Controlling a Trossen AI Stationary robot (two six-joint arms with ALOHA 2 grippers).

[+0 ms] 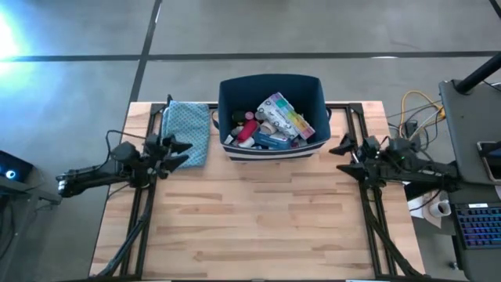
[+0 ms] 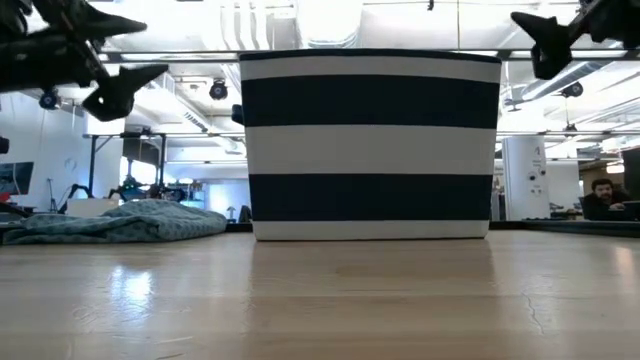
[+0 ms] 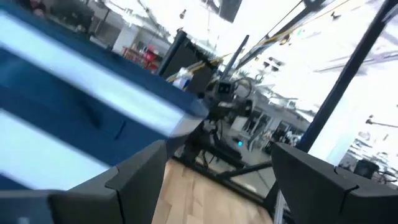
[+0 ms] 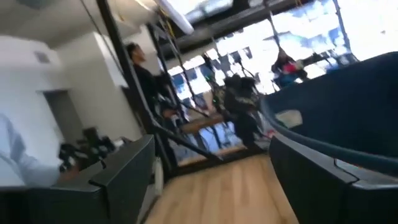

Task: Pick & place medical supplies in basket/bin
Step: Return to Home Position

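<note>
Left hand (image 1: 185, 153) spread by cloth (image 1: 188, 125), right hand (image 1: 343, 155) seemingly spread beside bin (image 1: 270, 79)

A blue patterned cloth (image 1: 188, 131) lies rumpled on the pale wooden surface (image 1: 258, 227), near its far left edge. Beyond the surface's right side are a backlit keyboard (image 1: 477, 225) and looped yellow cables (image 1: 413, 106). A person (image 2: 603, 196) sits in the room behind.

A grey concrete floor (image 1: 70, 86) is being seen around the pale wooden table (image 1: 266, 227). The open hall behind is being lit by bright ceiling lights (image 2: 330, 15), and a white column (image 2: 520, 175) is being shown.
</note>
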